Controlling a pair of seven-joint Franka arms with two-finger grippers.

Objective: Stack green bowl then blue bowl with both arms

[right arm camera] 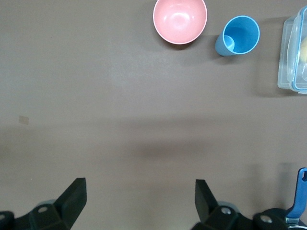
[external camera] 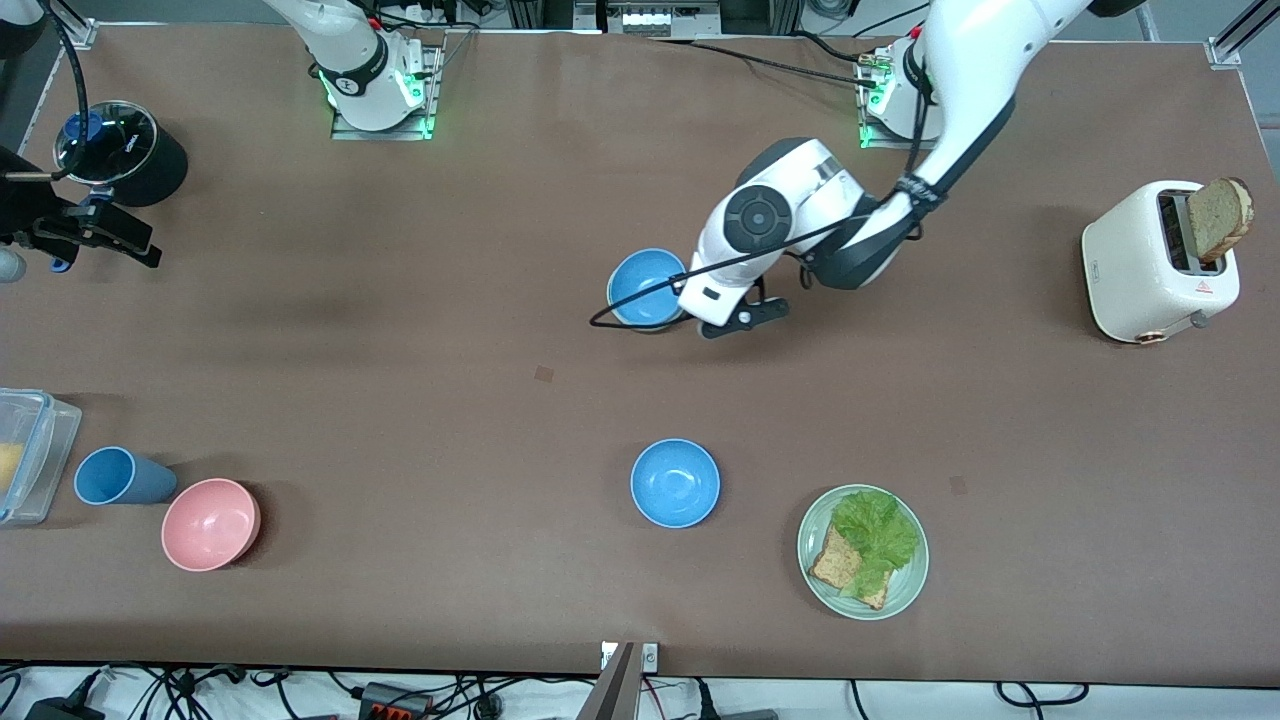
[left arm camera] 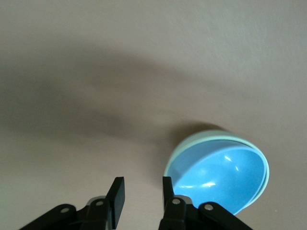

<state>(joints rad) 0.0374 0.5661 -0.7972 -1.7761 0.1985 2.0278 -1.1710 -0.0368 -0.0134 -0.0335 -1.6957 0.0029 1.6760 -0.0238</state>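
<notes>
A blue bowl (external camera: 640, 285) sits nested in the pale green bowl (left arm camera: 192, 143) near the table's middle, toward the robots' bases. In the left wrist view the blue bowl (left arm camera: 220, 177) fills the green one, and only the green rim shows. My left gripper (left arm camera: 141, 191) is open and empty, beside this stack and well above the rim. In the front view the left hand (external camera: 720, 290) covers the stack's edge. A second blue bowl (external camera: 675, 483) stands alone, nearer the front camera. My right gripper (right arm camera: 139, 196) is open and empty, waiting high at the right arm's end (external camera: 110, 232).
A white toaster (external camera: 1160, 260) with bread stands at the left arm's end. A green plate (external camera: 905, 590) holds lettuce and bread. A pink bowl (external camera: 210, 523), a blue cup (external camera: 122, 476), a clear container (external camera: 30, 455) and a black lidded pot (external camera: 120, 150) stand at the right arm's end.
</notes>
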